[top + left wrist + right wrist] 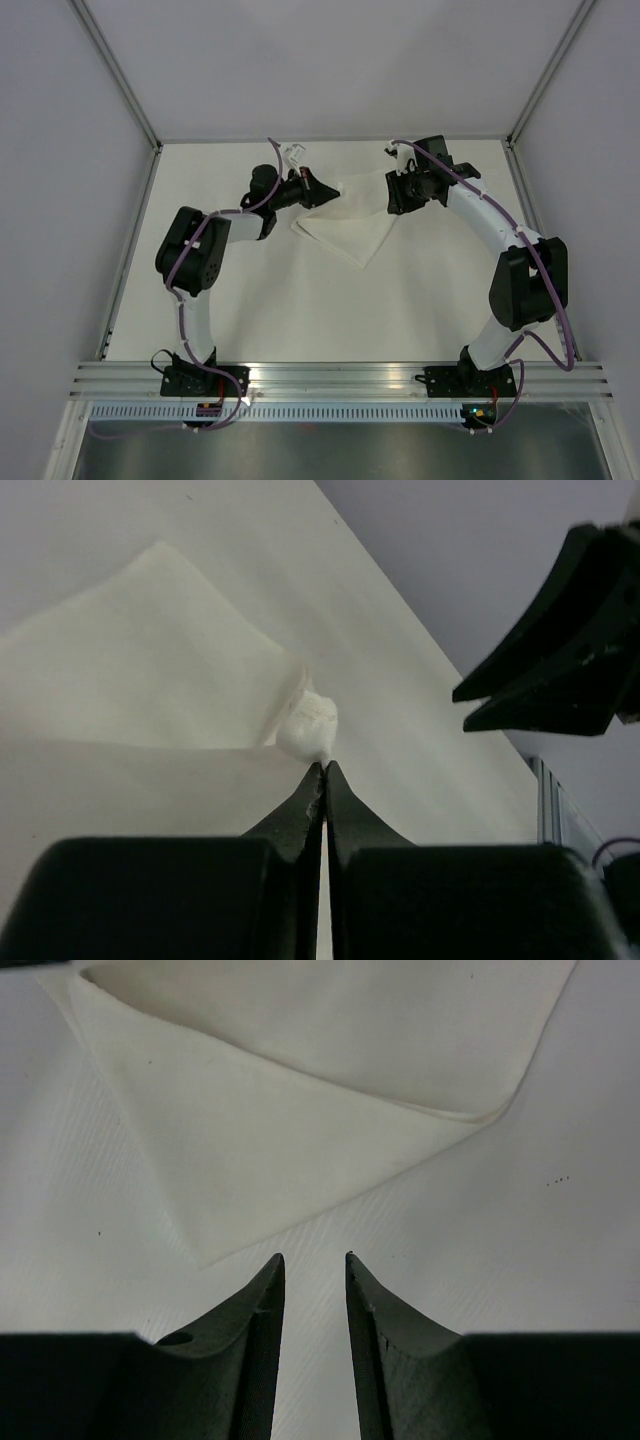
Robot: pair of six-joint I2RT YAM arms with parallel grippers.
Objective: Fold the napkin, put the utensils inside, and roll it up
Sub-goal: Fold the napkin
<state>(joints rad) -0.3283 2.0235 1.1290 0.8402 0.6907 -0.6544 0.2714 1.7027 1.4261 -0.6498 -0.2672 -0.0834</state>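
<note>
Well, I see my left gripper (325,766) pinching the soft white folded napkin (345,228) at ten o'clock, right gripper (315,1258) narrowly parted, empty.

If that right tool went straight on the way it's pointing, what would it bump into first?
Most likely the napkin: the right tool, open and empty, points at its near edge, with a little bare table between. Depth is unclear, so it might touch the table first.

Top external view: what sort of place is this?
Probably a lab robot cell, not a dining room: a white table boxed in by plain panels on aluminium framing, the left arm and right arm bolted to a rail, a napkin laid out.
</note>
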